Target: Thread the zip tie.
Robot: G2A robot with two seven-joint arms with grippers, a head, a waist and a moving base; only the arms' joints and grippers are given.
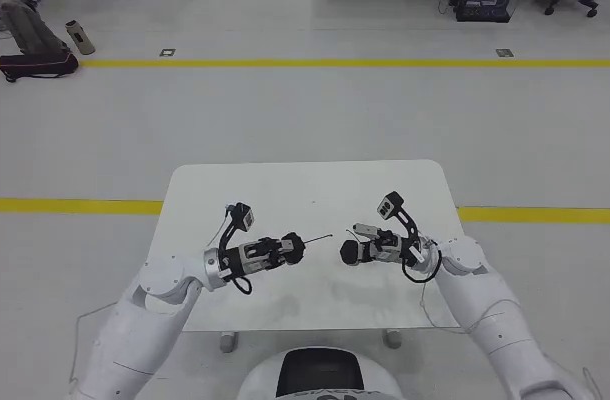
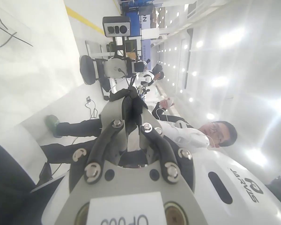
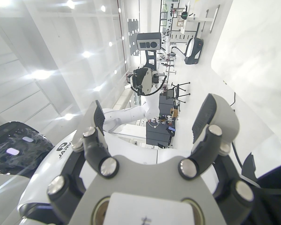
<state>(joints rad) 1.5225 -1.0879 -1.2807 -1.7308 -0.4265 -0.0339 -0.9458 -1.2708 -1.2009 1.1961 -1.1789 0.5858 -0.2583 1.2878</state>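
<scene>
- Left claw (image 1: 291, 247) pressed onto zip tie (image 1: 318, 239), centre frame; gripped end hidden between the pads (image 2: 127, 108).
- Right claw (image 1: 347, 253) spread, just right of the tie's free tip, over the tabletop (image 1: 305, 190).

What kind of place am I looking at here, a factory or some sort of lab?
Probably a robot test hall or lab: a wide pale floor marked with yellow lines, a white table, and blue workbenches under rows of ceiling lights.
</scene>
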